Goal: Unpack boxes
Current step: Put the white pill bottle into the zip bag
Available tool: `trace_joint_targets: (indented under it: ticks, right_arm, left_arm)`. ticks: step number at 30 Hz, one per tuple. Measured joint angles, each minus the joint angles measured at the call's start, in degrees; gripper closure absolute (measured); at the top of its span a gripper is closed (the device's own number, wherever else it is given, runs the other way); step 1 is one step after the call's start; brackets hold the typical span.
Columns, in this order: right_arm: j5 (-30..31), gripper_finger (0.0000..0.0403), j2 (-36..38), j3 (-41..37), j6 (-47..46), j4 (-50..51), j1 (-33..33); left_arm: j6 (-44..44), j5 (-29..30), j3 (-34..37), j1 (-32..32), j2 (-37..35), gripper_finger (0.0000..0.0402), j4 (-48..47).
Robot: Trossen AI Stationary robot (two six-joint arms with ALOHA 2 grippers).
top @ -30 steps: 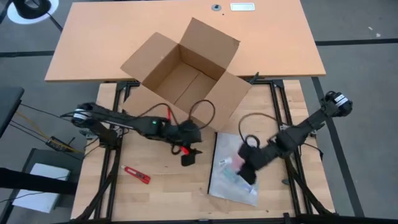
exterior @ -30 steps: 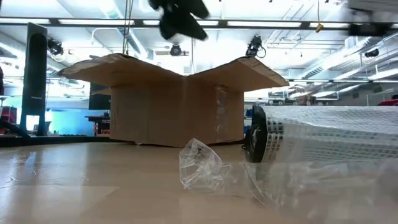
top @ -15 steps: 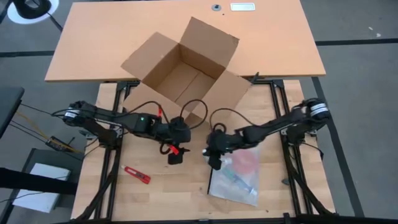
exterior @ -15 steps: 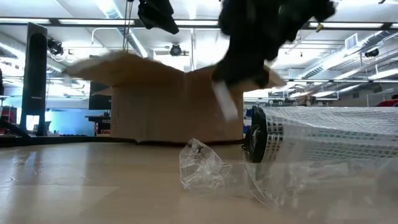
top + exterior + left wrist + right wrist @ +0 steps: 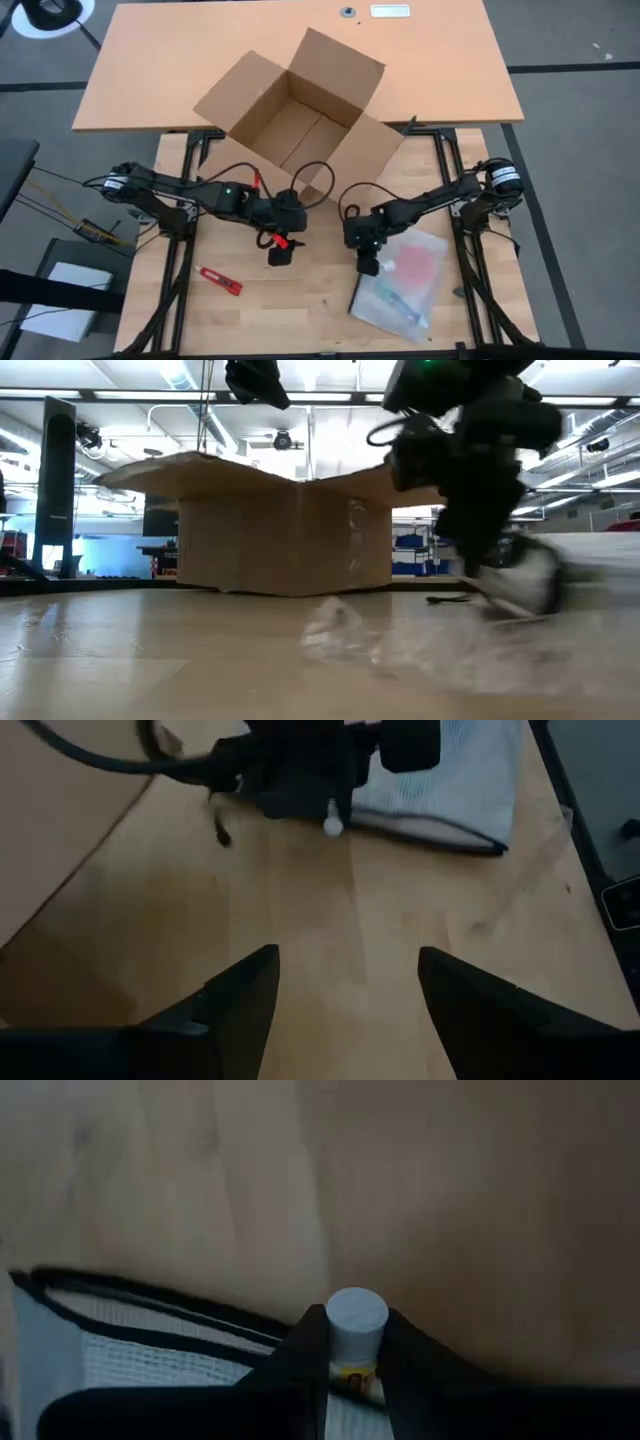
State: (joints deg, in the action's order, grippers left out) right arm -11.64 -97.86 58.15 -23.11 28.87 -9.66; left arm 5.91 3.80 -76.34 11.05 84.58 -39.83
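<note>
Carton (image 5: 300,125) sits at the far side of the light wood table (image 5: 300,310), overlapping the edge of the orange desk (image 5: 150,60) behind it; all four flaps spread open, interior bare as seen from above. In the low view it stands upright, a clear tape strip running down its near face. Left gripper (image 5: 281,254) hovers just in front of the carton, between it and the red-handled tool (image 5: 219,282), fingers (image 5: 240,995) spread wide with nothing between them. Right gripper (image 5: 368,264) is down at the far left corner of the clear plastic bag (image 5: 405,283), which lies flat on the table to the right of the left gripper and well apart from the carton. Right fingers (image 5: 300,1355) are clamped on a small white-capped tube (image 5: 355,1325) at the bag's dark-edged mesh pouch (image 5: 150,1350).
</note>
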Motion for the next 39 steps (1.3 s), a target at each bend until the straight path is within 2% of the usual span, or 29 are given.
trace_joint_targets:
  ticks: [2, 4, 8, 12, 14, 16, 19, 23, 26, 31, 35, 39]
  right_arm:
    - [-2.0, 0.0339, 0.0, -0.1, -1.8, 2.0, 0.0]
    - [-3.2, 0.0320, 0.0, -0.1, -4.2, 3.2, 0.0]
    - [-5.3, 0.0240, 0.6, -0.1, -5.5, 8.0, 0.4]
    - [-10.7, 0.0170, 5.9, -0.1, -4.9, 15.5, 1.7]
    - [-7.9, 0.0148, 10.5, -0.1, -3.7, 18.8, 1.7]
    - [-1.7, 0.0135, 15.7, -0.2, -2.1, 21.6, 1.1]
    - [8.9, 0.0129, 22.7, -2.0, -0.2, 24.6, 0.8]
    - [14.8, 0.0140, 31.2, -3.4, 1.1, 24.5, 1.3]
    - [19.3, 0.0154, 35.9, -6.5, 0.3, 25.5, 1.3]
    - [21.8, 0.0176, 40.7, -17.3, -1.6, 23.1, 1.6]
    - [21.9, 0.0194, 41.8, -24.4, -6.6, 17.7, 2.2]
    - [21.9, 0.0210, 41.8, -27.9, -8.7, 15.5, 2.3]
  left_arm:
    - [0.0, 0.0, 0.0, -0.1, 0.0, 0.0150, 0.6]
    - [0.0, 0.1, 0.0, -0.3, 0.2, 0.0150, 1.6]
    - [0.7, 0.4, 0.0, -0.6, 2.4, 0.0150, 4.0]
    - [3.3, -0.3, 0.0, -0.6, 4.8, 0.0150, 6.7]
    - [5.4, -1.1, 0.0, -0.5, 6.1, 0.0150, 9.2]
    - [7.4, -2.1, 0.0, -0.5, 7.8, 0.0150, 12.2]
    - [10.2, -2.2, 0.0, -0.5, 11.7, 0.0150, 16.6]
    - [11.7, -1.8, 0.0, -0.6, 18.0, 0.0150, 21.8]
    - [11.6, -0.4, -2.6, -1.1, 23.9, 0.0150, 23.0]
    - [4.6, 4.2, -9.5, -3.4, 34.8, 0.0155, 22.6]
    - [0.2, 3.3, -15.5, -4.5, 41.4, 0.0166, 21.0]
    - [-1.2, -0.9, -18.3, -4.6, 44.6, 0.0178, 22.2]
